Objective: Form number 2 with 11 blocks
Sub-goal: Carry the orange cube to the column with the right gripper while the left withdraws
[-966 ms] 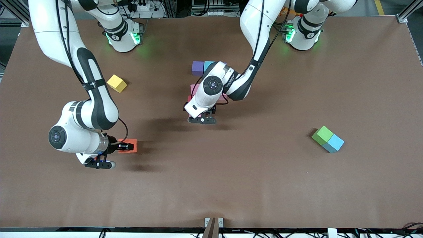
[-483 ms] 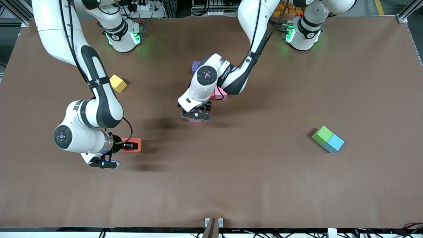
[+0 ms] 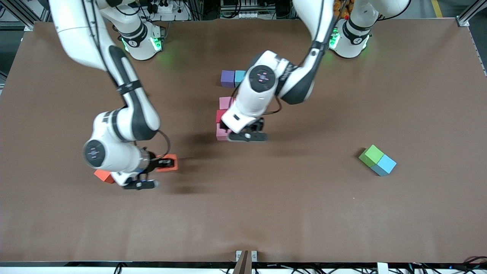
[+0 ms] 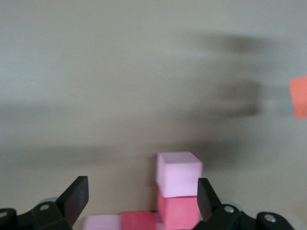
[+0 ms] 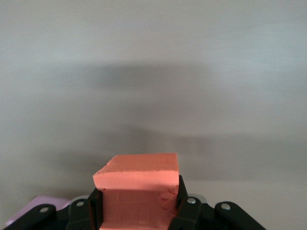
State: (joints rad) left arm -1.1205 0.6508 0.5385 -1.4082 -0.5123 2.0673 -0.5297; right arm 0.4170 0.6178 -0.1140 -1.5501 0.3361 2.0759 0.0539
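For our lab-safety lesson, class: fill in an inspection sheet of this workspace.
Surface: brown table.
Job's things: farther pink block, crimson block and nearer pink block in a column; purple block beside sky-blue block; green block touching blue block; red-orange block beside right wrist.
Clutter: nothing seen.
Grippers: left gripper open beside nearer pink block; right gripper shut on orange block.
Cables: black cable at right wrist.
Surroundings: metal frame.

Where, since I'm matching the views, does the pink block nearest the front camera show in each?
Front view: pink block, at the near end of the column.
Left wrist view: low centre.
Right wrist view: low left, partly behind the gripper finger.
Shared landmark: the red block touching it.
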